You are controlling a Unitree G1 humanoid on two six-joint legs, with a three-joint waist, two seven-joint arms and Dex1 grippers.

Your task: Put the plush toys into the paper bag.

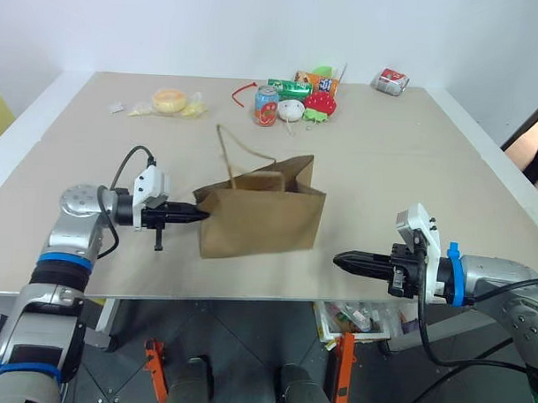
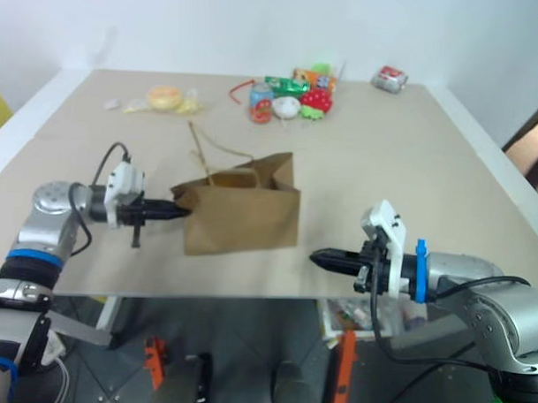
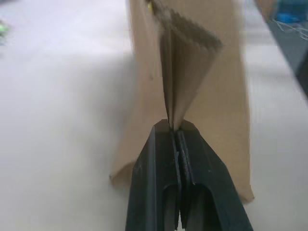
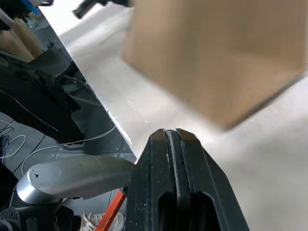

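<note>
- The paper bag (image 1: 261, 214) stands upright near the front middle of the worktop (image 1: 94, 160), mouth up, one thin loop handle (image 1: 231, 160) rising above its rim.
- The left gripper (image 1: 200, 215) lies nearly level at the bag's left side; in the left wrist view its black fingers (image 3: 159, 183) are pressed together on the folded side crease of the bag (image 3: 185, 72) — clamped on the paper.
- The right gripper (image 1: 339, 259) hangs at the front edge of the worktop, to the right of the bag and apart from it, pointing toward it; its jaws are together with nothing between them, as the right wrist view (image 4: 172, 139) shows.
- At the far side of the worktop sits a cluster: a drink can (image 1: 266, 106), a small white round toy (image 1: 291, 109), a red strawberry toy (image 1: 320, 102) and some coloured packets (image 1: 289, 86) behind them.
- Far left of that cluster lies a yellowish round item in clear wrapping (image 1: 170, 101); far right, a crumpled red-and-silver can (image 1: 390, 80).
- The plush toys themselves I can make out in the cluster; the bag's inside is hidden.
</note>
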